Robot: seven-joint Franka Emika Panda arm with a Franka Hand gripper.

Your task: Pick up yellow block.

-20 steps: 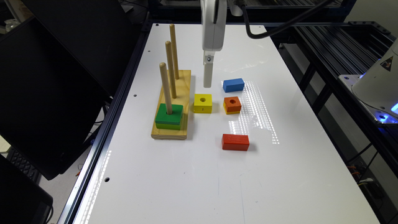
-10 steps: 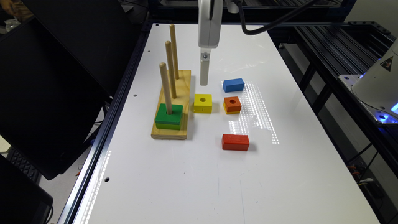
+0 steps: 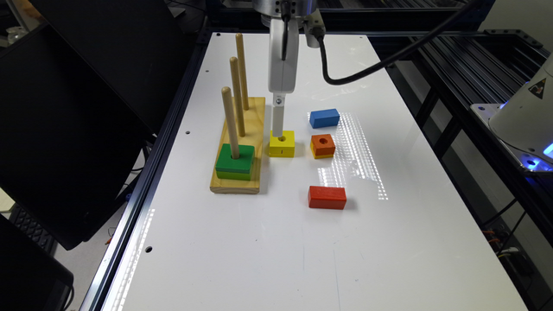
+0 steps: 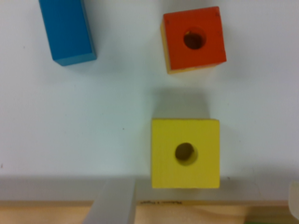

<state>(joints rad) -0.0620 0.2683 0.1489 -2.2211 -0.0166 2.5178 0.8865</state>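
I have the arm low over the white counter, gripper coming down right at the yellow block; the tip looks to sit at the block's far top edge by the centre hole, but it is still well above the block. Fingers: a pale blurred bar and a grey stub show at the edge of the wrist view, far apart, so they are wide open. Block sits flat on the counter, not lifted. My read: approach still under way, grasp and lift both left.

Left to right in the exterior view: wooden peg base with three upright pegs, one green block with a lime layer threaded on the nearest peg. Just right of the base, the yellow block, one of it, close to the base edge but apart. Next right, one orange holed block with a thin yellow layer under it, near the yellow one, clear gap between. Far of that, one blue block, no hole seen. Nearer to the camera, one red block, solid, well apart from the rest.

Count: five blocks, three pegs, one base
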